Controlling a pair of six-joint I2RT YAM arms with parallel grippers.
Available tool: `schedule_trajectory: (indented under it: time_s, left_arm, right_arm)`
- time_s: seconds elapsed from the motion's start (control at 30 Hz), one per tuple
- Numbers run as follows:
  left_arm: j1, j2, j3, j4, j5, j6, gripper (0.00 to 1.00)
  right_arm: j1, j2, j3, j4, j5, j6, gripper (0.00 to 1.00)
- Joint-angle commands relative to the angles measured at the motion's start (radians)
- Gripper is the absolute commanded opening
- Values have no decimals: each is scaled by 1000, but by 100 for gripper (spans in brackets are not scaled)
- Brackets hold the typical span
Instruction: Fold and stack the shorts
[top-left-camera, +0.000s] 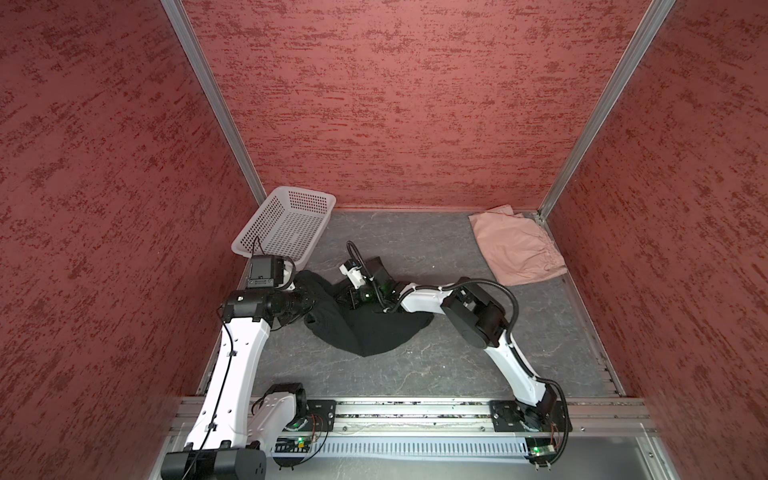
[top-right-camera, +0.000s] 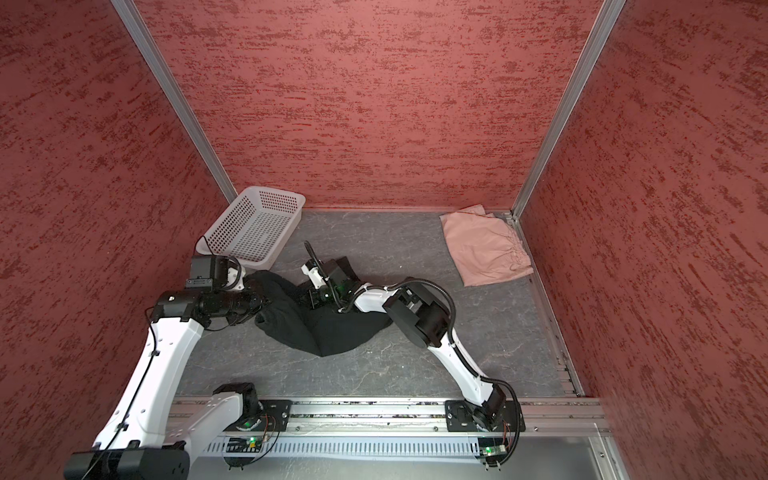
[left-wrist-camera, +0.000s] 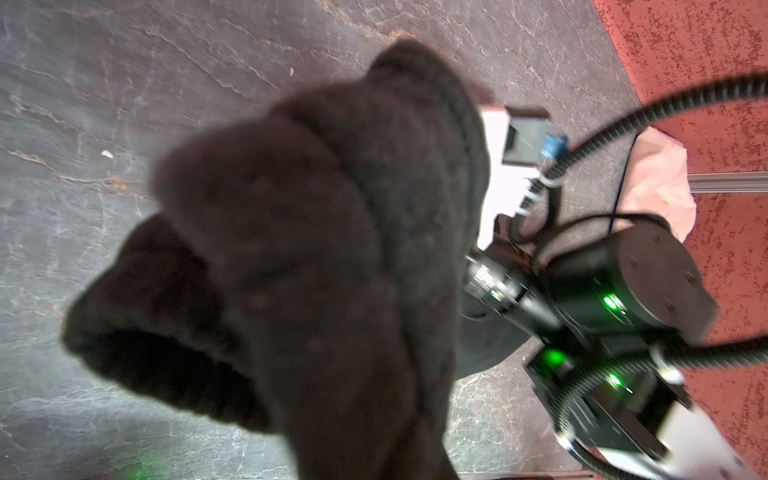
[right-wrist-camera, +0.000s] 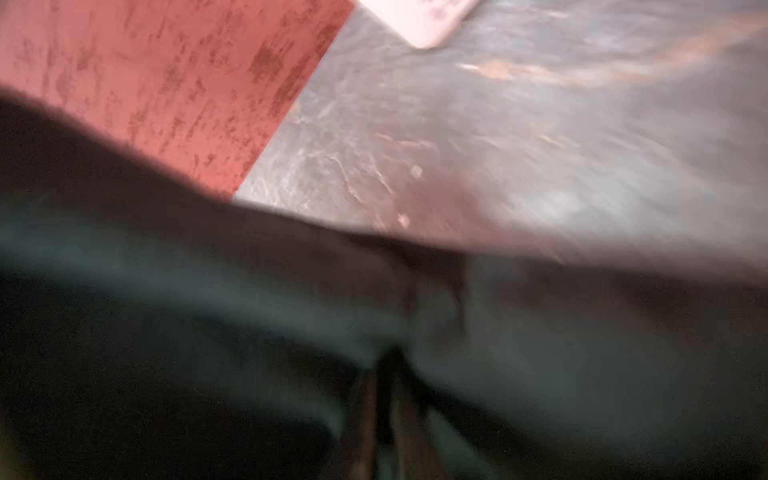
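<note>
A: Tools first. Left tool (top-left-camera: 297, 284) sits at the left edge of the black shorts (top-left-camera: 374, 328). Its wrist view shows a bunch of dark cloth lifted off the counter (top-left-camera: 415, 374) right up to the lens, with the fingers buried in it. Judged: clenched on that cloth.

B: Right tool (top-left-camera: 348, 296)?

A: Down on the far side of the same pair, reaching across the middle. Its wrist view is smeared, and dark cloth fills the lower half. Cannot tell whether it grips or has let go.

B: Where do the shorts lie?

A: Black pair is mid-counter between the two arms, rumpled, with one lobe drawn toward the left tool. Pink shorts (top-left-camera: 515, 249) are in the far right corner, folded flat, layers showing at the far edge, gathered waistband toward the right wall. Well apart from the black pair.

B: Progress?

A: About half, as I read it. Pink pair looks done and marks the stack spot. Black pair is not yet folded or stacked. It needs spreading, folding, then carrying onto the pink.

B: Basket (top-left-camera: 245, 245)?

A: White, perforated, far left corner, just beyond the left wrist. No cloth in it that I can see.

B: Any writing?

A: None legible. No logo shows on the black cloth in any view. A small label on the right arm, seen in the left wrist view, is too blurred to read. Otherwise only green lamps on the joints.
</note>
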Motion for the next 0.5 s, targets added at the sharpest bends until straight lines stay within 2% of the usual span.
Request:
schedule_trajectory:
  time_s: [0.0, 0.13, 0.27, 0.47]
  left_arm:
    - [9, -4, 28, 14, -24, 37, 0]
    - [8, -3, 22, 19, -26, 44, 1]
    - [-1, 15, 27, 24, -26, 45, 1]
    - [-77, 63, 29, 54, -52, -1, 1]
  right_arm:
    - [-107, -220, -169, 36, 126, -5, 26]
    - [-223, -403, -391, -12, 214, -23, 37]
    - [-282, -460, -493, -126, 263, -83, 52]
    - [-300, -404, -543, -96, 158, -76, 55]
